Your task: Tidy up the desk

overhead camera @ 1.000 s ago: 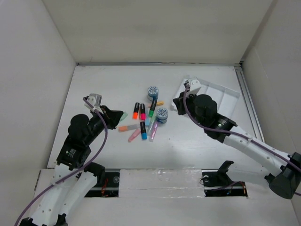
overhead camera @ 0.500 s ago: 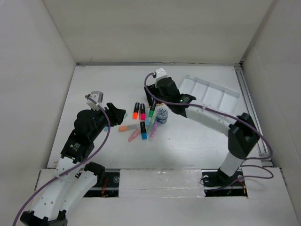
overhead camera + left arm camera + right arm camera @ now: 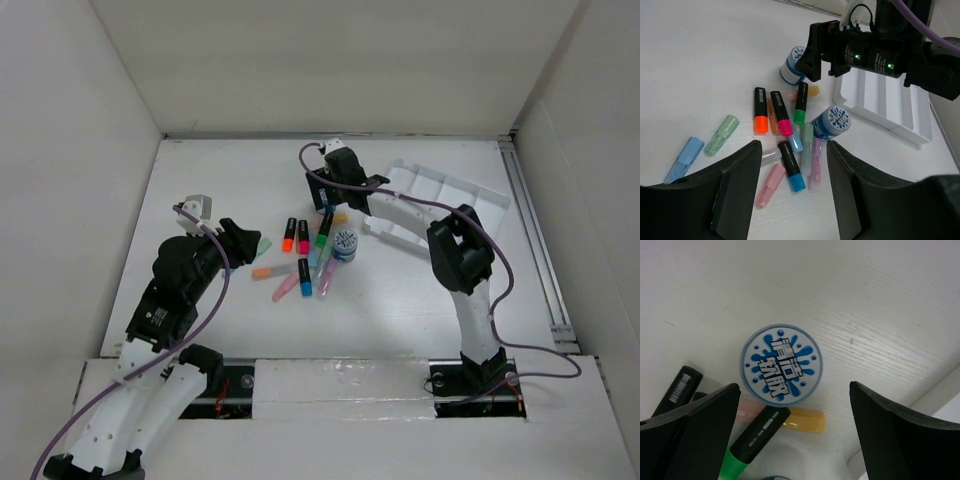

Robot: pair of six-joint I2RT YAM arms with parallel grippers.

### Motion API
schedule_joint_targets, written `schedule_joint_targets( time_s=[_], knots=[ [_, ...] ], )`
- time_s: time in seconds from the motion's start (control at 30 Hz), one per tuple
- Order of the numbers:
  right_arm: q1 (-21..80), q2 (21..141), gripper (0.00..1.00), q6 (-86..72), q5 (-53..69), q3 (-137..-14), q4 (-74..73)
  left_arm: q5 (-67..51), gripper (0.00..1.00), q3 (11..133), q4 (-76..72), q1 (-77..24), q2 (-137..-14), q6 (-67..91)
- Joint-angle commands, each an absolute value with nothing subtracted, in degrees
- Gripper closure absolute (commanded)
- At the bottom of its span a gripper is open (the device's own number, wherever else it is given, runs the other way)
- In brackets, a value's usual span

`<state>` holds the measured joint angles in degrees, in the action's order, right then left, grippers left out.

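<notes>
Desk [image 3: 700, 50]: two jars [image 3: 835, 120], four black markers [image 3: 760, 109], one tray [image 3: 900, 107]

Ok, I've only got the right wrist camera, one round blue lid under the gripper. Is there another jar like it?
Observer: Yes, a second blue-lidded jar stands right beside the green-tipped highlighter.
Operator: Where's the tray?
Observer: The white tray lies just right of the right gripper; its visible compartments are empty.
Operator: And the left gripper?
Observer: The left gripper is open, holding nothing, near a pale green marker.
</notes>
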<state>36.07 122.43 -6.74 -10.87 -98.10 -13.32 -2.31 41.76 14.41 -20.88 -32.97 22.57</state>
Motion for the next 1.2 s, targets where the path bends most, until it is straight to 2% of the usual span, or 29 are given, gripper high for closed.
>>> schedule_joint_targets(
  time_s=[0.0, 0.1, 0.4, 0.43, 0.5, 0.53, 0.6, 0.87, 1.03, 1.17],
  knots=[
    [37.0, 124.5, 0.06, -6.1, -8.2, -104.7, -14.6, -2.4, 0.50, 41.9, 12.7, -20.7, -33.1, 22.5],
    [37.0, 126.1, 0.07, -5.6, -7.7, -106.3, -15.1, -2.4, 0.50, 41.9, 12.7, -20.7, -33.1, 22.5],
    [37.0, 129.1, 0.20, -5.5, -10.5, -108.0, -15.5, -3.0, 0.52, 41.8, 12.5, -20.7, -33.0, 22.3],
    [37.0, 129.7, 0.26, -5.5, -10.7, -108.5, -15.6, -3.0, 0.52, 41.9, 12.4, -20.7, -33.0, 22.3],
    [37.0, 130.1, 0.31, -5.5, -11.2, -109.8, -15.7, -3.1, 0.52, 41.7, 12.5, -20.7, -32.9, 22.3],
    [37.0, 130.1, 0.38, -5.6, -11.2, -110.2, -15.6, -3.1, 0.52, 41.7, 12.4, -20.7, -33.0, 22.3],
    [37.0, 128.3, 0.42, -6.8, -11.9, -110.2, -13.9, -3.3, 0.53, 41.7, 12.4, -20.7, -33.0, 22.3],
    [31.7, 104.8, 0.45, -11.2, -13.7, -96.1, -4.6, -3.8, 0.53, 41.8, 12.2, -20.7, -32.6, 22.2],
    [21.2, 91.0, 0.46, -14.1, -23.8, -79.5, -5.7, -3.5, 0.54, 41.8, 12.2, -21.4, -31.9, 22.2],
    [10.7, 82.9, 0.46, -19.2, -25.6, -67.8, -6.5, -3.3, 0.54, 41.9, 12.3, -22.0, -31.9, 22.2]
  ],
)
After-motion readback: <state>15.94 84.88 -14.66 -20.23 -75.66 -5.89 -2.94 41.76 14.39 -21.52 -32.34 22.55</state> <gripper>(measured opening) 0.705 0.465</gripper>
